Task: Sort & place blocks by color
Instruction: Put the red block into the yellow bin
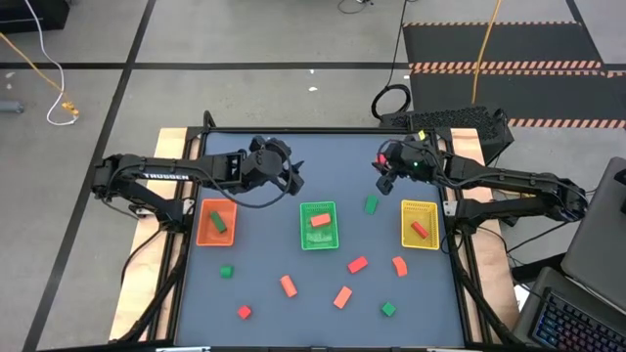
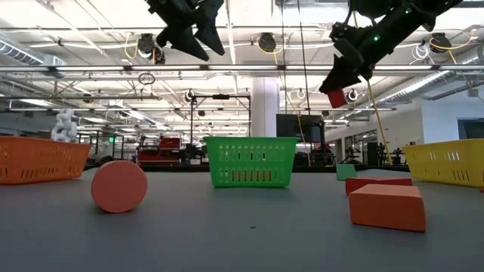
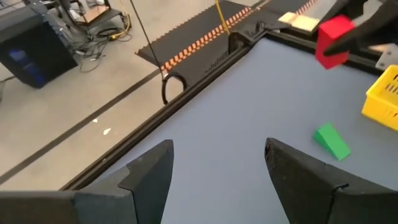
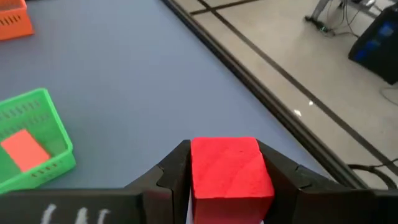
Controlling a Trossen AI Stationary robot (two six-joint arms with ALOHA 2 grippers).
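The desk [image 1: 293, 196] is a dark blue-grey sheet carrying three trays in a row: orange tray [image 1: 216, 222] on the left, green tray [image 1: 319, 225] in the middle, yellow tray [image 1: 420, 224] on the right. The orange tray holds a green block, the green tray a salmon-orange one, the yellow tray a reddish one. The left end effector [image 1: 293, 183] hangs above the desk beyond the orange and green trays, its fingers [image 3: 149, 174] wide apart and empty. The right end effector [image 1: 383, 184] is raised above the desk beyond the yellow tray, clamped on a red cube [image 4: 230, 171] with a slightly rough, foam-like face. The other blocks [image 1: 342, 296], small cubes and bars in green, salmon-orange and red, lie scattered on the near half of the desk.
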